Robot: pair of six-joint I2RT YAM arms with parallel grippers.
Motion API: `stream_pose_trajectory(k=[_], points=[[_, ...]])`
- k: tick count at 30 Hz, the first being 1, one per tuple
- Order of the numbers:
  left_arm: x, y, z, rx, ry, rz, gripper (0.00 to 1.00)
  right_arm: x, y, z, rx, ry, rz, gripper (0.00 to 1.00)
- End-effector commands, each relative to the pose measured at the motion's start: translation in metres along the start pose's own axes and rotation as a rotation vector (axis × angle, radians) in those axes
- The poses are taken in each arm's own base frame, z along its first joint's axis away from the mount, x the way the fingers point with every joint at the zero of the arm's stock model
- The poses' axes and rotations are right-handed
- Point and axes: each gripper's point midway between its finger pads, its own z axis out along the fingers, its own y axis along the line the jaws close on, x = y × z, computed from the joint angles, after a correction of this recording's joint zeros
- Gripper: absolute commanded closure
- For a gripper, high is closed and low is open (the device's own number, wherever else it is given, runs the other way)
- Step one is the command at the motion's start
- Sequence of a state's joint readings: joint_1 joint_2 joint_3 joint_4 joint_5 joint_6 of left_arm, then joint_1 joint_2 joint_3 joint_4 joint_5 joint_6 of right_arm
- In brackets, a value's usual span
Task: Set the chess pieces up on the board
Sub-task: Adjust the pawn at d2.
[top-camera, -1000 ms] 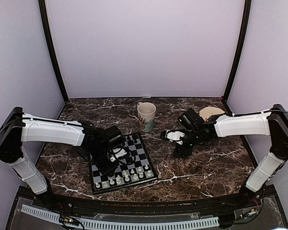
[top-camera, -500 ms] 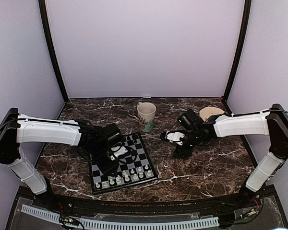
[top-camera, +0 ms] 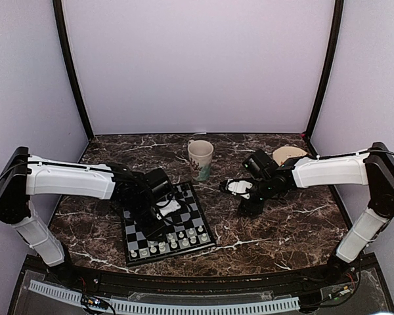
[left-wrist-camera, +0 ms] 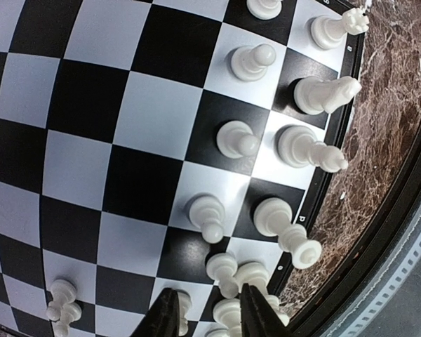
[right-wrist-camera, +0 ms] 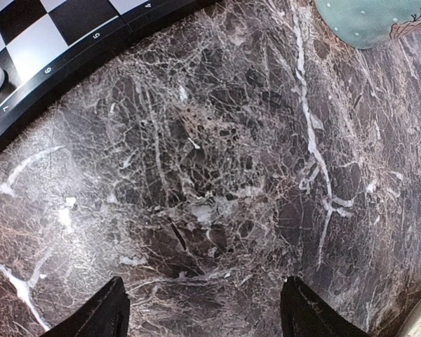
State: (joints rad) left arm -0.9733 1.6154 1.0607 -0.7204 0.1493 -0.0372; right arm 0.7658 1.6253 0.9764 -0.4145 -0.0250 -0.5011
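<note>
The board (top-camera: 198, 211) lies left of the table's middle, and its corner shows in the right wrist view (right-wrist-camera: 70, 53). White chess pieces (top-camera: 168, 243) stand in two rows along its near edge. In the left wrist view they line the board's (left-wrist-camera: 91, 161) right side (left-wrist-camera: 237, 138). My left gripper (top-camera: 155, 226) hangs low over those rows. Its jaws (left-wrist-camera: 210, 316) are a little apart, with a white piece (left-wrist-camera: 228, 314) standing between them, not clamped. My right gripper (top-camera: 249, 206) is wide open and empty over bare marble (right-wrist-camera: 205, 309). I see black pieces at the board's far side.
A cream mug (top-camera: 200, 159) stands behind the board; its green base shows in the right wrist view (right-wrist-camera: 368, 17). A tan round disc (top-camera: 289, 155) lies at the back right. The table's near edge has a black rail (left-wrist-camera: 400, 232).
My left wrist has shifted slightly right over the board's near rows. The right arm has not moved.
</note>
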Motion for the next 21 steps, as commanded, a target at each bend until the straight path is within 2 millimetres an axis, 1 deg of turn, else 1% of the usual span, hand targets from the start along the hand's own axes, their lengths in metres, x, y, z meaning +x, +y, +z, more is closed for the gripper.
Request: stream_pose_trajectory(k=[1,6,21], points=[[-0.0056,-0.0024,-0.0008,0.003,-0.003,0.030,0.68,-0.0092,-0.0014,0.0005,0.008,-0.012,-0.020,0.26],[-0.0022,0.0009,0.0027,-0.018,0.022,0.042,0.68,-0.0085,-0.0009,0.0011,0.007,-0.008,-0.021,0.26],[-0.0098,0.0073,0.0079,-0.063,0.019,0.063,0.68,-0.0065,-0.0009,0.0024,0.009,-0.001,-0.024,0.26]])
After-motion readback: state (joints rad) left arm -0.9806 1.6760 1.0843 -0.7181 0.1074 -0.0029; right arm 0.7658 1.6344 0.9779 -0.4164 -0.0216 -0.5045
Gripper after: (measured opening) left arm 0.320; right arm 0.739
